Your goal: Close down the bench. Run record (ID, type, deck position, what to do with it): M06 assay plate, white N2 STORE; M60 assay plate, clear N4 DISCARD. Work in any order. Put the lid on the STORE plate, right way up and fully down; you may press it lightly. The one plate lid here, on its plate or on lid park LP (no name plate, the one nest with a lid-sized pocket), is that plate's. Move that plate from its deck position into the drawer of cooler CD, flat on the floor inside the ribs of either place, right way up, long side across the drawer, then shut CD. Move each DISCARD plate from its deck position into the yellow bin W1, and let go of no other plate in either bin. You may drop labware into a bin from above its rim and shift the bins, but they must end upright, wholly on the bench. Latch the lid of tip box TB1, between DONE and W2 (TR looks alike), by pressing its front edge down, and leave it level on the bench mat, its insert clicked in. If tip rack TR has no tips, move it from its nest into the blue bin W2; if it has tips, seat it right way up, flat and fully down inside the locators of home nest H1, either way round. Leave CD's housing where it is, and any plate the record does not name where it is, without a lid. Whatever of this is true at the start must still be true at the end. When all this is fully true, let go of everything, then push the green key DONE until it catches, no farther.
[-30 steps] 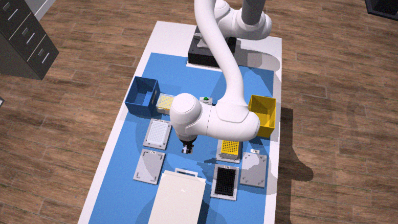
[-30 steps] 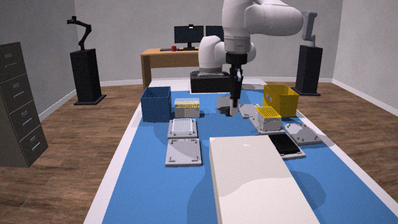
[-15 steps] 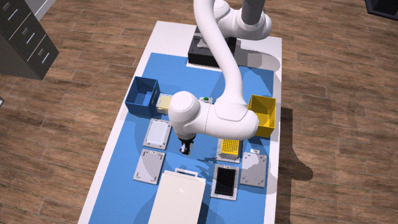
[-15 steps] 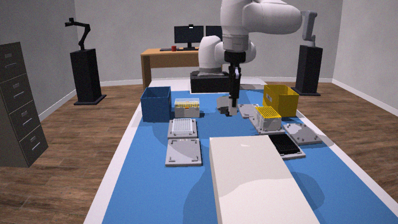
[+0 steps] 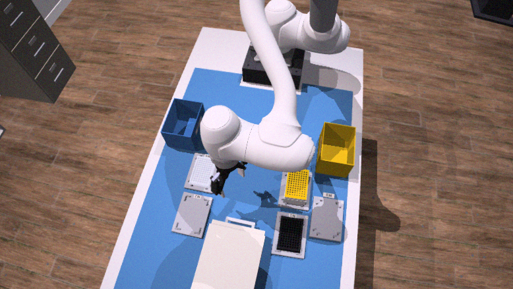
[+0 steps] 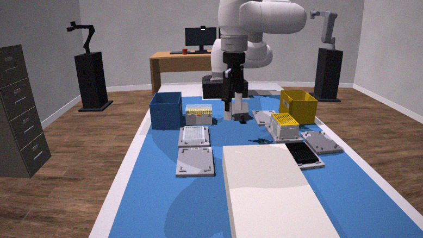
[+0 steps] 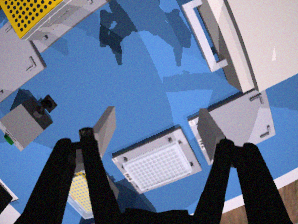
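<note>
A: We have the gripper (image 6: pixel 234 113) hanging above the blue mat (image 5: pixel 222 93), and its jaws stand well apart with nothing between them.

B: Agreed. From the wrist we look straight down between the two dark fingers at the clear assay plate (image 7: pixel 157 164). It is pale and see-through, with a fine grid of wells, sitting square in its grey nest.

A: From above we see that same plate (image 5: pixel 201 170) just beside the wrist, near the blue bin (image 5: pixel 179 125). The nest (image 5: pixel 192 214) in front of it is bare grey.

B: Over on the other side we have the yellow tip rack (image 5: pixel 297 185) seated on its nest, close to the yellow bin (image 5: pixel 336 150). Its top is a bright yellow grid of holes; whether tips sit in them we cannot tell at this size.

A: In front of that, a black plate (image 5: pixel 290 233) lies in its nest, dark all over, with a bare nest (image 5: pixel 326 218) beside it.

B: From the exterior view we pick up the tip box (image 6: pixel 198 114) next to the blue bin, white body, yellow insert, clear lid on top. We cannot make out whether that lid is latched.

A: And the cream cooler (image 6: pixel 266 177) sits on the counter (image 5: pixel 222 46) nearest the exterior camera, its white drawer handle (image 5: pixel 239 222) facing the arm.
</note>
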### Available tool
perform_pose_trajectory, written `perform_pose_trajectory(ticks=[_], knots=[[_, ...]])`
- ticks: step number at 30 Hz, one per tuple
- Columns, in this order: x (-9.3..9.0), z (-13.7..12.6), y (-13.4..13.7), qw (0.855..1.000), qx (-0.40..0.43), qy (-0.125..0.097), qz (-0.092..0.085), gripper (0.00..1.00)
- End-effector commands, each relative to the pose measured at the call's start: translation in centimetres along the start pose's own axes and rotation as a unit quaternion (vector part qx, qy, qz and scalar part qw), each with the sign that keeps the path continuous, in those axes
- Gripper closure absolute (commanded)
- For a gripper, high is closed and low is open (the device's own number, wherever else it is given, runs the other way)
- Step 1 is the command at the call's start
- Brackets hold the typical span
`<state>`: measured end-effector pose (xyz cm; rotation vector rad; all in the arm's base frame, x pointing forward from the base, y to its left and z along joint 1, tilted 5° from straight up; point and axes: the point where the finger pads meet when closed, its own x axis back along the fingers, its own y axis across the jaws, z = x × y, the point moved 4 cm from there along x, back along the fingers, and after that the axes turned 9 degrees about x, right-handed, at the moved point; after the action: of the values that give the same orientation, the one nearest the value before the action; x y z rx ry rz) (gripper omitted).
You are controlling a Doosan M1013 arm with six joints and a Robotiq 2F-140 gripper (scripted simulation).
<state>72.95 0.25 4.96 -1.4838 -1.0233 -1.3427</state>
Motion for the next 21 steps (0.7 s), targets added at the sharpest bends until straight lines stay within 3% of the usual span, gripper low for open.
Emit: perform_pose_trajectory(ticks=[1, 7, 13, 15, 21], knots=[[0.1, -1.3, -0.2, 0.998, -0.056, -0.003, -0.001, 0.34], [0.3, -3.6, -0.4, 0.988, -0.155, -0.002, -0.002, 0.34], [0.5, -6.0, -0.7, 0.968, -0.253, -0.002, -0.002, 0.34], [0.5, -6.0, -0.7, 0.968, -0.253, -0.002, -0.002, 0.34], [0.7, -8.4, -1.0, 0.937, -0.348, -0.002, -0.002, 0.34]])
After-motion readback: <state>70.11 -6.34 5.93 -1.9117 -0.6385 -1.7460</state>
